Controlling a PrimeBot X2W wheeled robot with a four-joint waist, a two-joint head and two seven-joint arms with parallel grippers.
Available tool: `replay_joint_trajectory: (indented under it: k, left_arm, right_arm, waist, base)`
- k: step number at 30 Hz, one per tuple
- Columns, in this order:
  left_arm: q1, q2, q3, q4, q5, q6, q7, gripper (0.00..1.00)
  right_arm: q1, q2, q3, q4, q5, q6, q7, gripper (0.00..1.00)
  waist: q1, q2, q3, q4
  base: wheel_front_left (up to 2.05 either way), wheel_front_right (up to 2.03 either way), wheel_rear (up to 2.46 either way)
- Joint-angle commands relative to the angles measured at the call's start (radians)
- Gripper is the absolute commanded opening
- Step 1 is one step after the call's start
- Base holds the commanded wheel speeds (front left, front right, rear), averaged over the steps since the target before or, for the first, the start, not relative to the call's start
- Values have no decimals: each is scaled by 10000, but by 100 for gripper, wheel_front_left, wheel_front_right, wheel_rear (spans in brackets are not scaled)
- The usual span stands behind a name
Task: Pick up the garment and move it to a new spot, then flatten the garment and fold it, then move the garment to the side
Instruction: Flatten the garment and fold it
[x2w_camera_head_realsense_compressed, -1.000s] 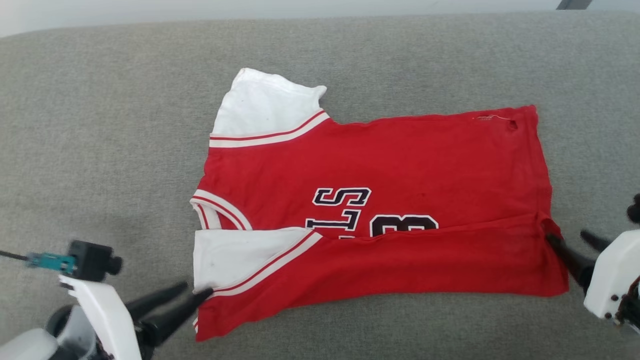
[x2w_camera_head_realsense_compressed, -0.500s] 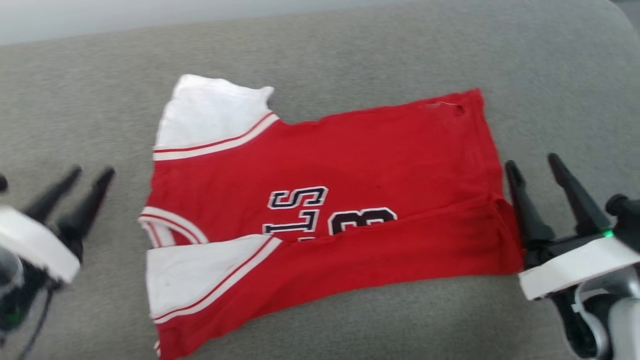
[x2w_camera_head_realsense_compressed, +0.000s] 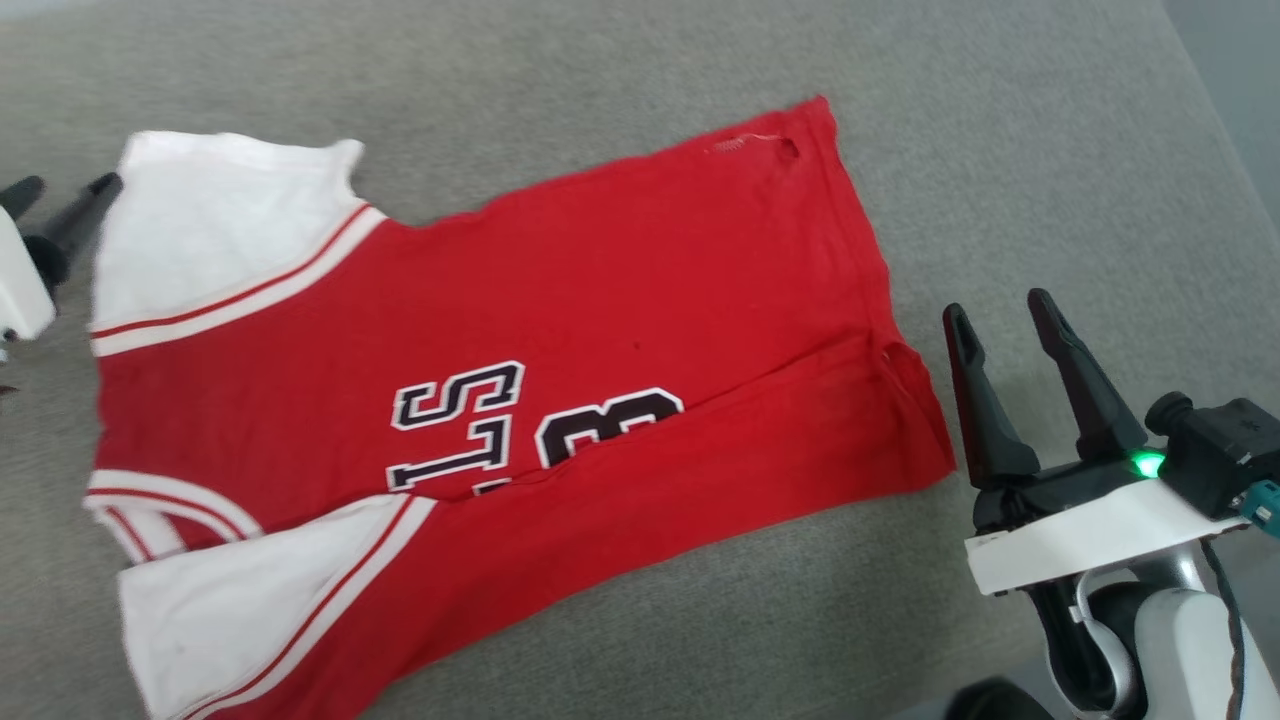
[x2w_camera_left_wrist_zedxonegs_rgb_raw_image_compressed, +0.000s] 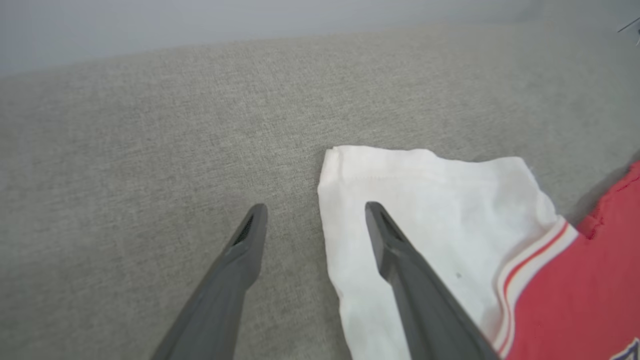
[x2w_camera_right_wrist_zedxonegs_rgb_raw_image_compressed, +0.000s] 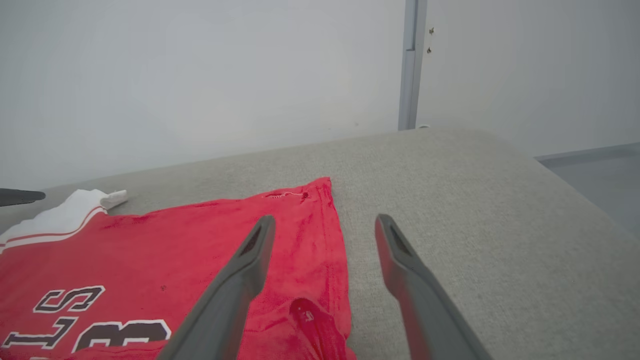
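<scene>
Garment (x2w_camera_head_realsense_compressed: 600, 280) looks thin, limp, prob. sags & bunches. Left tool (x2w_camera_left_wrist_zedxonegs_rgb_raw_image_compressed: 315, 209) wide, empty, over white sleeve (x2w_camera_left_wrist_zedxonegs_rgb_raw_image_compressed: 425, 200) edge; right tool (x2w_camera_head_realsense_compressed: 998, 308) wide, empty, hem just beside: pinch there.

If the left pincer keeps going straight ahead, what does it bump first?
Probably the garment's white sleeve: the open left pincer points at its edge, one finger over it, one over the grey cushion. Depth is unclear.

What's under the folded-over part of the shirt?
The fold lies on the front of the shirt. Black letters and a number poke out beside it; their other halves are covered, so the rest can't be read.
</scene>
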Motion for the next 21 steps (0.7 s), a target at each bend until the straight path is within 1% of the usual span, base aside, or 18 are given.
replay_joint_trajectory:
  k: [1,5,7,9,13,15,16,17,18,19,21]
  left_arm:
    - [-438,44,-126,286,18,-54,478,100]
    - [-1218,41,-392,942,-54,-70,1670,100]
    - [-1406,-28,-392,1142,-479,-72,2369,100]
    - [-1514,-40,-521,1117,-721,-76,3122,100]
    - [-1714,-42,-683,881,-1303,-77,4269,100]
    - [-1714,-26,-772,724,-1471,-77,4593,99]
    - [-1716,2,-863,589,-1410,-77,4648,77]
    - [-1735,54,-943,543,-1285,-77,4618,43]
    - [-1754,102,-1055,492,-1131,-76,4551,12]
    - [-1740,94,-1114,461,-1114,-66,4519,0]
    - [-1782,23,-1135,412,-1167,-67,4379,0]
  right_arm:
    - [-102,98,60,21,110,0,-79,100]
    - [-115,170,210,65,156,0,-135,100]
    - [-102,186,250,90,154,0,-137,100]
    - [-74,207,260,100,149,0,-144,100]
    - [-64,224,175,128,117,0,-88,100]
    - [-177,187,227,139,101,0,31,100]
    - [-248,143,270,142,86,0,112,100]
    - [-354,81,320,152,77,0,199,100]
    - [-468,16,389,171,77,-1,322,100]
    - [-601,-52,480,217,91,0,509,100]
    - [-984,-318,712,383,119,0,1022,100]
  waist:
    - [0,0,426,-405]
    - [0,0,705,-641]
    - [0,0,789,-703]
    - [0,0,824,-731]
    - [0,0,851,-681]
    - [0,0,858,-640]
    - [0,0,868,-615]
    - [0,0,885,-592]
    - [0,0,905,-572]
    - [0,0,927,-548]
    - [0,0,982,-502]
  base:
    - [0,0,0]
    - [0,0,0]
    - [0,0,0]
    - [0,0,0]
    - [0,0,0]
    - [0,0,0]
    - [0,0,0]
    - [0,0,0]
    - [0,0,0]
    - [0,0,0]
    - [0,0,0]
